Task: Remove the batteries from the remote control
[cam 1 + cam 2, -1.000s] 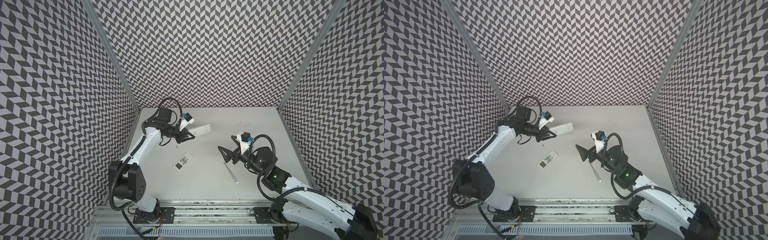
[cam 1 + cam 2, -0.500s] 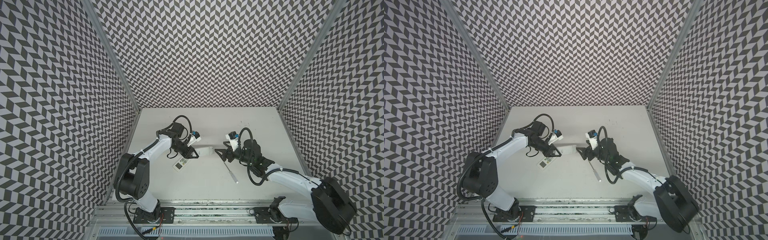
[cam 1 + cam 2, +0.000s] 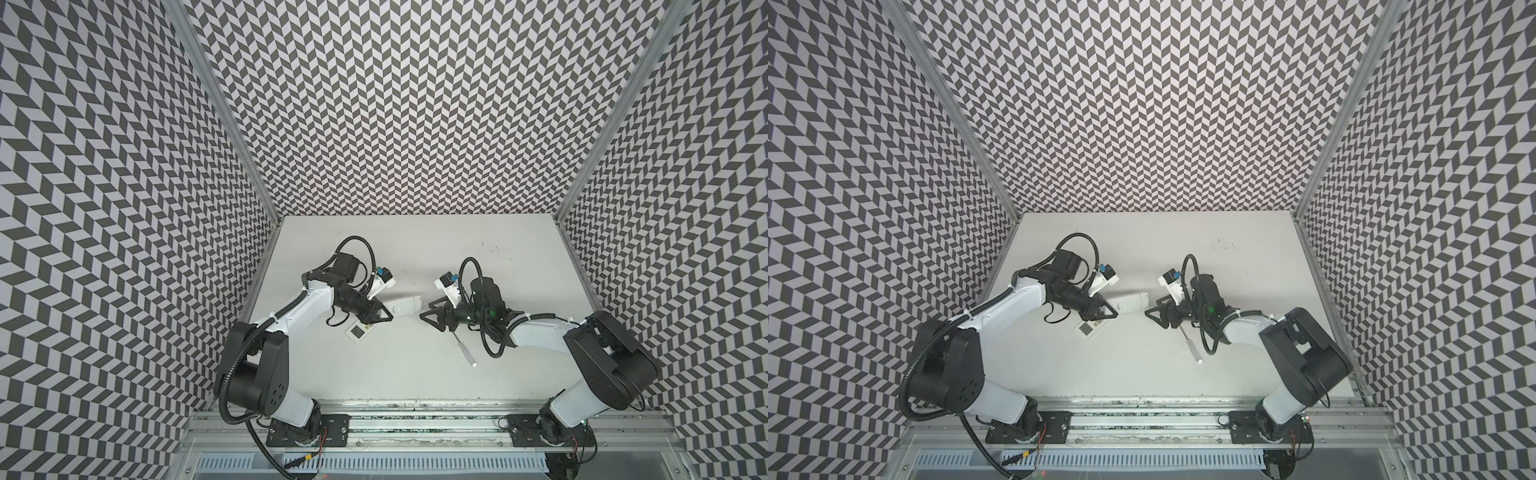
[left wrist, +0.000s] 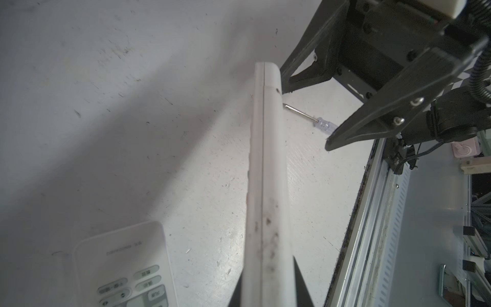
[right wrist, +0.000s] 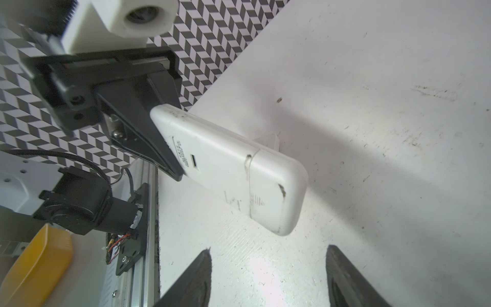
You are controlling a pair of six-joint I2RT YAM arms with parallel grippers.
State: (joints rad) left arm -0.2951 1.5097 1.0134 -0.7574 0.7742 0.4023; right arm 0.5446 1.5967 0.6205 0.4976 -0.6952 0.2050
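My left gripper (image 3: pixel 384 318) is shut on one end of a white remote control (image 3: pixel 405 306), holding it above the table with its free end towards my right gripper (image 3: pixel 424 316). In the right wrist view the remote control (image 5: pixel 233 172) shows its back, with the battery cover (image 5: pixel 276 191) closed. My right gripper (image 5: pixel 268 255) is open, a short way from that end, with nothing between its fingers. The batteries are hidden. In the left wrist view the remote control (image 4: pixel 267 172) shows edge-on between my jaws.
A second white remote (image 3: pixel 359 343) lies face up on the table under my left gripper. A clear-handled screwdriver (image 3: pixel 465 353) lies below my right gripper. The metal rail (image 3: pixel 415 407) runs along the front edge. A yellow object (image 5: pixel 39 265) sits beyond the rail.
My left arm has carried the remote control from the back left to the middle. My right arm has swung in to face it, and its jaws have narrowed but stay open.
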